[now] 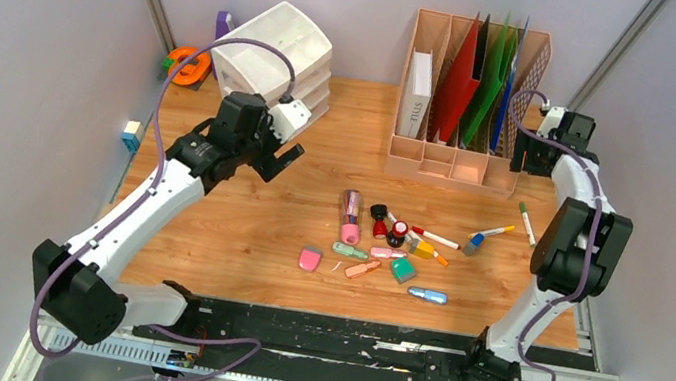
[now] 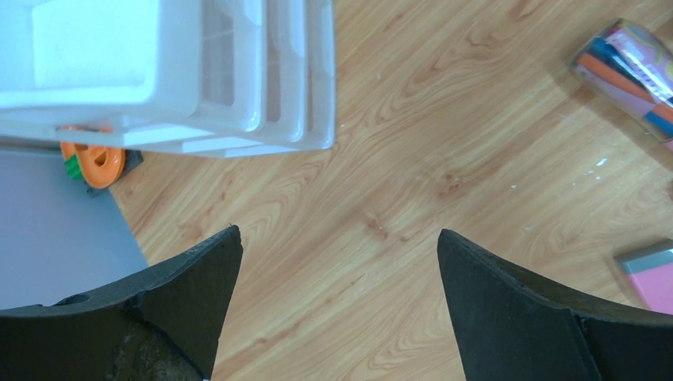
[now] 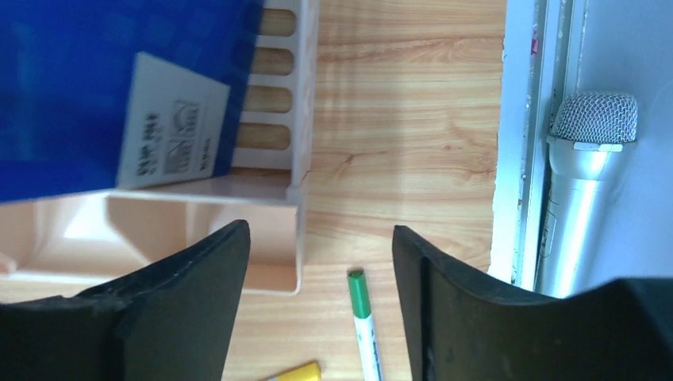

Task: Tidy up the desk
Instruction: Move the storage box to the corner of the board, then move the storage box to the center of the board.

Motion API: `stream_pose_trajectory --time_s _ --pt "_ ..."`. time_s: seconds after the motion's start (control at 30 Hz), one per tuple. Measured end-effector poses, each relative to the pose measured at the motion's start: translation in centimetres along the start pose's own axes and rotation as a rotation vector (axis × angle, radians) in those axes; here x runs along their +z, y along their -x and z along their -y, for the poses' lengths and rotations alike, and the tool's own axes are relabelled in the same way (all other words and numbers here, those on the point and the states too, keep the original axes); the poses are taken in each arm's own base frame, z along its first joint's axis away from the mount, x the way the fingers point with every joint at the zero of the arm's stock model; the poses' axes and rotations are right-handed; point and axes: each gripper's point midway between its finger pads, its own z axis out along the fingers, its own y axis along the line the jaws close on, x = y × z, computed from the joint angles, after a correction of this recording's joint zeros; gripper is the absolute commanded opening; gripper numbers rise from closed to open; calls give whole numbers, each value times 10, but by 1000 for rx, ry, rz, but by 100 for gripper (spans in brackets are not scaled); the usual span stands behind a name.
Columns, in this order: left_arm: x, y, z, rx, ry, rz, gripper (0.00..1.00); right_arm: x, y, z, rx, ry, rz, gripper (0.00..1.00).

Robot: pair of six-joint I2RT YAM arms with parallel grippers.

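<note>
The desk [image 1: 238,226] is a light wood-grain tabletop. Scattered at its middle lie markers, erasers and small stationery [image 1: 397,245]. My left gripper [image 1: 284,162] is open and empty, above bare wood near the white drawer unit [image 1: 274,50]; the left wrist view shows its jaws [image 2: 340,234] wide apart over the desk [image 2: 397,175]. My right gripper [image 1: 523,163] is open and empty by the right end of the pink file organizer [image 1: 454,167]. In the right wrist view its jaws [image 3: 321,230] stand above a green-capped marker [image 3: 363,325], apart from it.
The organizer [image 3: 159,214] holds a white book and red, green and blue folders. An orange tape dispenser [image 1: 189,65] sits at the back left. A pen pouch [image 2: 631,75] and a pink eraser [image 2: 655,282] lie right of the left gripper. A silver microphone [image 3: 579,190] lies off the desk's right edge.
</note>
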Motion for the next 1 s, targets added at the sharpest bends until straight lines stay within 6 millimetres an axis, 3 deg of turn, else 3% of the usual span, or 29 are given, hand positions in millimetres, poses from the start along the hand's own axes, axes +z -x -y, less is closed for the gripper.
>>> stream_pose_trajectory --time_s 0.1,0.23,0.33,0.43,0.53,0.67,0.9,1.0 --pt "-2 -8 -14 -31 32 -20 100 -21 8 -10 -2 45 38 75" --pt "-8 -22 -38 -103 91 -59 100 -69 29 -29 -6 119 136 78" --pt "-17 -18 -62 -164 163 -55 100 -107 47 -44 -11 175 226 79" --pt "-23 -3 -91 -238 256 -26 100 -133 53 -60 -5 238 282 79" --pt "-18 15 -117 -325 332 8 100 -141 50 -73 8 292 288 79" --pt "4 26 -134 -430 385 12 100 -137 36 -84 26 337 254 79" --pt "45 21 -143 -644 429 -10 100 -131 16 -93 48 375 201 79" --pt "52 20 -147 -710 450 0 100 -131 13 -95 52 386 195 78"
